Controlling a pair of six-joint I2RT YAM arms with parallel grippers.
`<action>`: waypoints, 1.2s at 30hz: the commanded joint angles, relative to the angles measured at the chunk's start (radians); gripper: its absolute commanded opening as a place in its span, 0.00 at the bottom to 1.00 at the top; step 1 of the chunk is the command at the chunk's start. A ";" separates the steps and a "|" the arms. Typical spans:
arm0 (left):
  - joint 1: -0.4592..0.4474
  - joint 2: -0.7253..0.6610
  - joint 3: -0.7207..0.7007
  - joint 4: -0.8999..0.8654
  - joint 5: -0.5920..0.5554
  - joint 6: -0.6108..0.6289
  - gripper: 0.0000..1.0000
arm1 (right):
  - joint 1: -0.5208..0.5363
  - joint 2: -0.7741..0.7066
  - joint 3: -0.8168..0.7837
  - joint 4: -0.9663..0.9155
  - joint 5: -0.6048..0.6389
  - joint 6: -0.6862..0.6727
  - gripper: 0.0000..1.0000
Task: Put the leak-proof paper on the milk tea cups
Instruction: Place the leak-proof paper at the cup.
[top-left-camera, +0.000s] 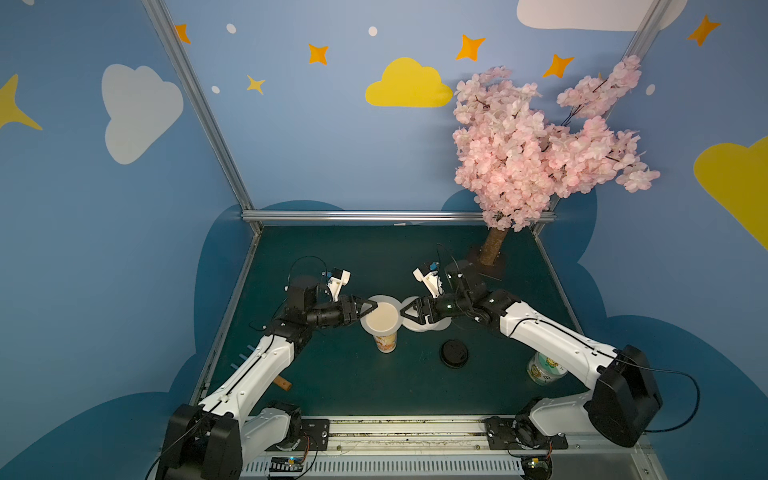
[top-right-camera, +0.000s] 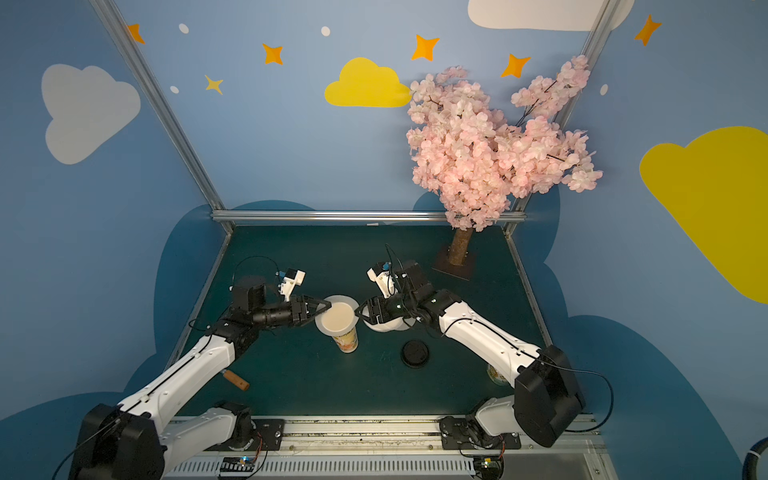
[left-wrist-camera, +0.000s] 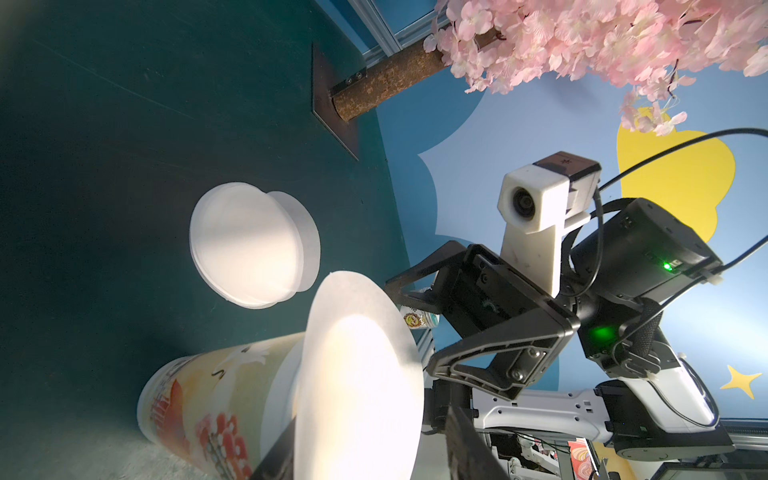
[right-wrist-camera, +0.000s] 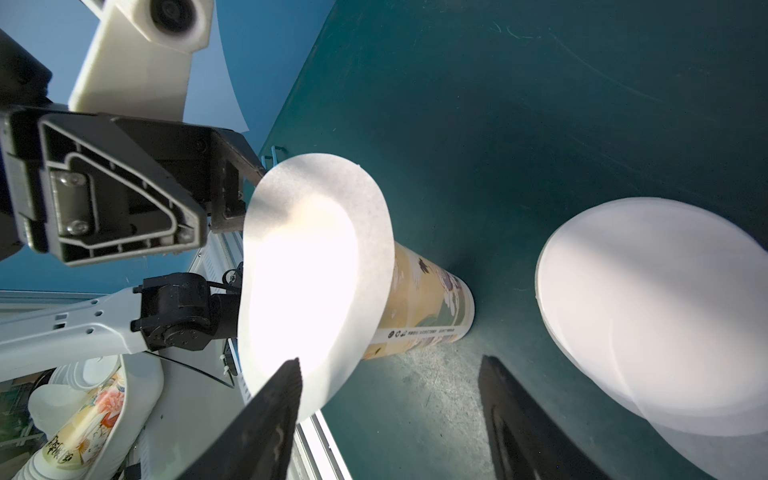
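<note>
- Sitting over the mouth of the cup (top-left-camera: 386, 343), a round white paper disc (top-left-camera: 381, 318) reached past the rim. The cream inside showed through it in both top views.
- The cup stood upright near the middle of the dark green table (top-left-camera: 353, 257), tall and tapered, with orange-yellow print on its side.
- The left claw (top-left-camera: 374, 306) was at the disc's left edge, turned on its side. Its jaws were spread, one above the paper and one below. The left wrist view showed a clear gap between them, so it was not pinching the disc.
- The right claw (top-left-camera: 402, 311) was at the opposite edge with its jaws wide apart too. One tip was over the disc's edge and the other was lower, and it held nothing.
- A stack of the same white discs (left-wrist-camera: 245, 245) lay on the table just beside the cup, below the right claw.
- A black round lid (top-left-camera: 454, 353) lay nearer the robot's base, apart from the cup.
- A green-and-white tin (top-left-camera: 542, 370) showed partly under the right arm.
- A wooden handle (top-left-camera: 282, 383) poked out from under the left arm.
- A pink blossom tree (top-left-camera: 536, 145) stood at the far right corner.
</note>
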 joint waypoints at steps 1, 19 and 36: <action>-0.001 0.017 0.017 -0.009 0.010 -0.002 0.53 | 0.006 -0.024 0.023 -0.014 0.007 -0.010 0.69; -0.021 -0.023 0.053 -0.069 -0.011 0.013 0.57 | 0.016 -0.002 0.032 -0.004 -0.017 -0.007 0.67; 0.022 -0.080 0.039 -0.151 -0.073 0.050 1.00 | 0.021 0.010 0.050 -0.020 -0.011 -0.019 0.68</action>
